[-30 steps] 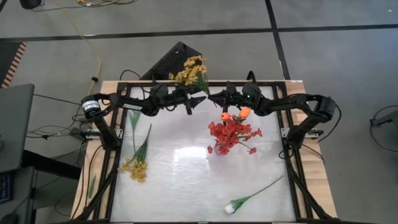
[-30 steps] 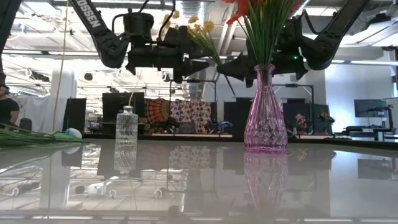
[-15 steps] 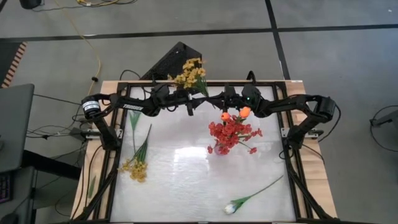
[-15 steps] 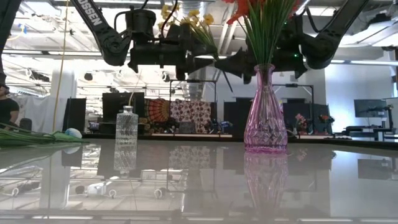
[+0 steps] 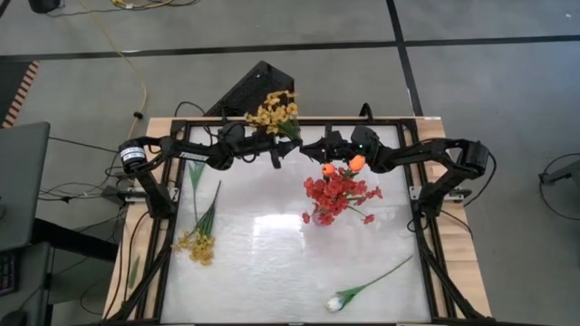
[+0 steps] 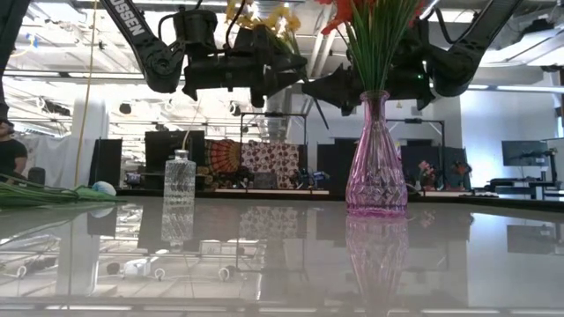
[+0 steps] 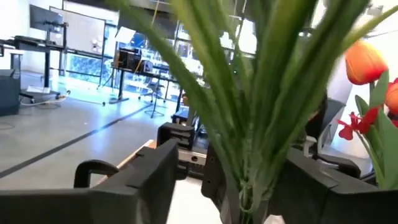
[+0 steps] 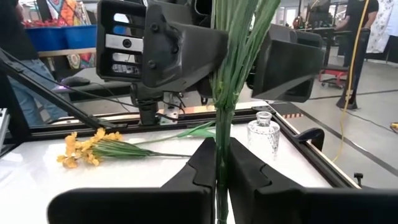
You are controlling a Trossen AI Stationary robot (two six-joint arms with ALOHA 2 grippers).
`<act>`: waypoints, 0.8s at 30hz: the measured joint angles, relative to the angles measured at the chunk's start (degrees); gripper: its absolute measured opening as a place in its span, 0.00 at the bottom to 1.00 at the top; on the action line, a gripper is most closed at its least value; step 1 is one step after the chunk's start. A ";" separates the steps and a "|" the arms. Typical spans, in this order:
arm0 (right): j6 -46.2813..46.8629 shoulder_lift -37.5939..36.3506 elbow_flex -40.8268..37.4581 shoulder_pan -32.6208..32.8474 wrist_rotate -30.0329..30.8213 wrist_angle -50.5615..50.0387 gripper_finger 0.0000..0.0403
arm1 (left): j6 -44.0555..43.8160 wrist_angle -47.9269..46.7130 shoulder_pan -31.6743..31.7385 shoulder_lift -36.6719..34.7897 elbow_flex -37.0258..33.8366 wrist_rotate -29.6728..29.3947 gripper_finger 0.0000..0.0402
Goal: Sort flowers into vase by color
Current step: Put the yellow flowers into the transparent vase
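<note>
My right gripper (image 8: 217, 167) is shut on the green stalks of a yellow flower spray (image 5: 272, 110), held up above the table's far edge. My left gripper (image 5: 288, 149) is open, one finger on either side of the same stalks (image 7: 249, 155); whether they touch, I cannot tell. A pink vase (image 6: 377, 163) holds red sprays (image 5: 335, 195) and orange tulips (image 5: 356, 163). A clear glass vase (image 6: 180, 180) stands at the far left. Another yellow spray (image 5: 201, 237) and a white tulip (image 5: 337, 303) lie flat on the table. My right gripper pinches the yellow spray's stalks low down (image 8: 219, 146) between its two fingers. The fingers come in level from the table's right and lie across the stalks. The spray is lifted clear, standing up out of the hold with its blossoms tipped toward the far edge.
The pink vase with its tall bunch stands close beside my right arm (image 5: 399, 154). The table's metal frame (image 5: 426, 244) runs around the edge. Cables and a dark case (image 5: 249, 91) lie on the floor beyond the far edge.
My right gripper has brought the yellow spray a little toward the table's near edge, and its stalks stand between my left gripper's fingers. The blossoms have swung up and toward the left.
</note>
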 joint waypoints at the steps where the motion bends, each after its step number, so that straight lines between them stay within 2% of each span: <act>1: 0.00 0.00 0.00 0.00 0.00 -0.02 0.13 | 0.24 -0.04 0.00 0.00 0.00 0.43 0.49; 7: -0.02 0.00 0.00 -0.05 1.96 -0.13 0.20 | 2.01 -0.62 0.00 -0.02 0.00 0.94 0.12; 9: -0.01 -0.01 0.00 -0.32 2.16 -0.08 0.23 | 2.61 -0.84 -0.04 -0.04 0.00 1.19 0.04; 13: 0.10 -2.33 0.02 -1.43 2.22 -2.61 0.32 | 2.74 -2.59 0.99 -0.53 0.00 2.82 0.04; 17: 0.34 -6.61 0.07 -3.23 2.73 -11.35 0.43 | 3.24 -8.41 3.57 -3.73 -0.02 3.78 0.03; 22: -2.59 -12.16 0.07 -5.18 2.82 -27.96 0.53 | 8.38 -26.34 7.94 -13.06 -0.02 4.80 0.03; 24: -3.33 -13.41 0.07 -5.64 2.80 -32.45 0.55 | 12.34 -36.99 9.43 -18.12 -0.02 2.28 0.03</act>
